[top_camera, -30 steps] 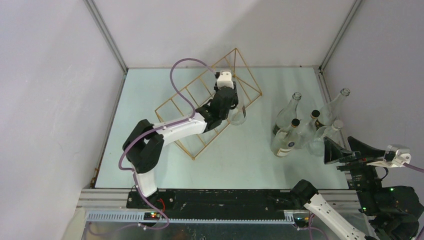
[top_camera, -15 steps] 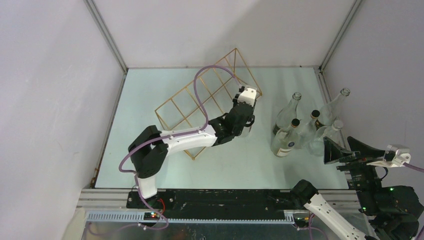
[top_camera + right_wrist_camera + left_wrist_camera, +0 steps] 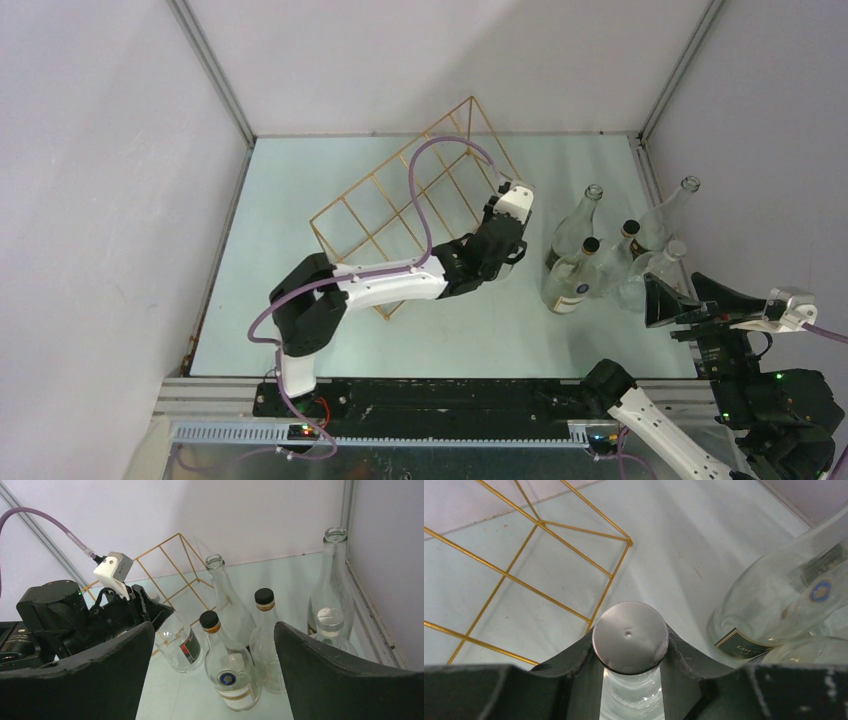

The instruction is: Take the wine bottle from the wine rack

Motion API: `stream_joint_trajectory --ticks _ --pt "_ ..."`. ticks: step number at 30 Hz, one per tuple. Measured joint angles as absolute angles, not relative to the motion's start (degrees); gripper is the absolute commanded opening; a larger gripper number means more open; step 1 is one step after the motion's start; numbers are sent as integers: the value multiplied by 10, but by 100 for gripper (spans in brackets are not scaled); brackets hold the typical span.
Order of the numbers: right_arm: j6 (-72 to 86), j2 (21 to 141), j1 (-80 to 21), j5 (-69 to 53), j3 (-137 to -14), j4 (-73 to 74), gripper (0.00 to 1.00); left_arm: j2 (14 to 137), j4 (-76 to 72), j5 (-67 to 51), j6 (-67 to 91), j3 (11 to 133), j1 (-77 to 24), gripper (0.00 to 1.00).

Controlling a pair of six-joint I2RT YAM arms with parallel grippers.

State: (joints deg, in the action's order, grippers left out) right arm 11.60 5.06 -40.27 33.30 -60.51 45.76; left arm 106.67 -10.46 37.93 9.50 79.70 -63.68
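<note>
Left gripper (image 3: 630, 647) pinches clear glass wine bottle (image 3: 630, 635); gold wire wine rack (image 3: 539, 523) left of fingers (image 3: 573, 672), upright glass bottles (image 3: 774, 595) right. Right gripper (image 3: 212, 632) spread.

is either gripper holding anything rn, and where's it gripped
The left gripper is shut on the wine bottle, pinching its neck just under the silver cap. The right gripper is open and holds nothing.
</note>
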Motion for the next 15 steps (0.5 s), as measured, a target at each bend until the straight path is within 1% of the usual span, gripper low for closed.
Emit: stream_joint_trajectory --ticks 15 --pt "119 51 -403 332 -594 457 92 1126 -99 373 116 861 -686 0"
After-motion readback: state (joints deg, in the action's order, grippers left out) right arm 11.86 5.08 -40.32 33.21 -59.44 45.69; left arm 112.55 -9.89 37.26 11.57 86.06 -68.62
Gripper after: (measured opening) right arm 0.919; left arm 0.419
